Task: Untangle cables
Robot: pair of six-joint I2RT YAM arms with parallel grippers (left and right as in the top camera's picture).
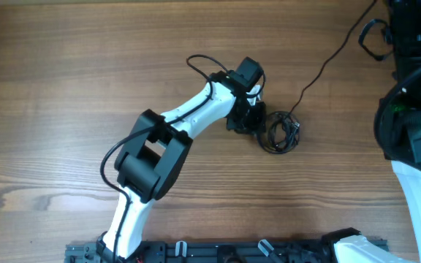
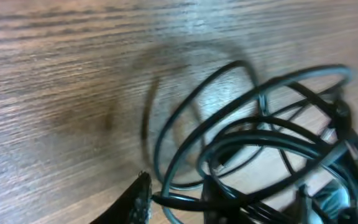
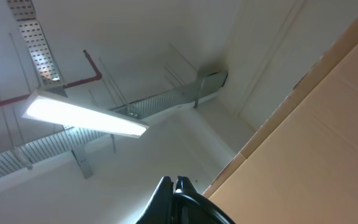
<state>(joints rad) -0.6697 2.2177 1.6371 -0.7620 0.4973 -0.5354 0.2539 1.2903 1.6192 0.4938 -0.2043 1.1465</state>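
- At mid-counter (image 1: 64, 88), slightly right of centre, the cables (image 1: 281, 132) lie bunched in a small coil of thin black loops.
- One thin strand (image 1: 327, 58) leaves the bunch and runs up toward the far right corner.
- Open room: bare wood lies to the left of the bunch, behind it and in front of it. The left arm (image 1: 188, 117) crosses diagonally from the near edge, and the right arm (image 1: 415, 168) stands at the right edge, well apart from the coil.
- Overhead: the left gripper (image 1: 248, 120) sits just beside the coil on its left and appears to touch it. Its jaws are hidden under the wrist housing.
- Left wrist only: a close, blurred look at the cables (image 2: 260, 146), several overlapping loops on the wood grain. One dark fingertip (image 2: 138, 200) is at the bottom edge, with a strand running right against it. The left gripper is partly open, not clamped on the wire.
- Right wrist only: the camera points up at the ceiling, showing a lit strip lamp (image 3: 86, 118) and a metal tray (image 3: 160, 102). The right gripper (image 3: 173, 182) has its fingertips drawn together, with a thin black cable between them.
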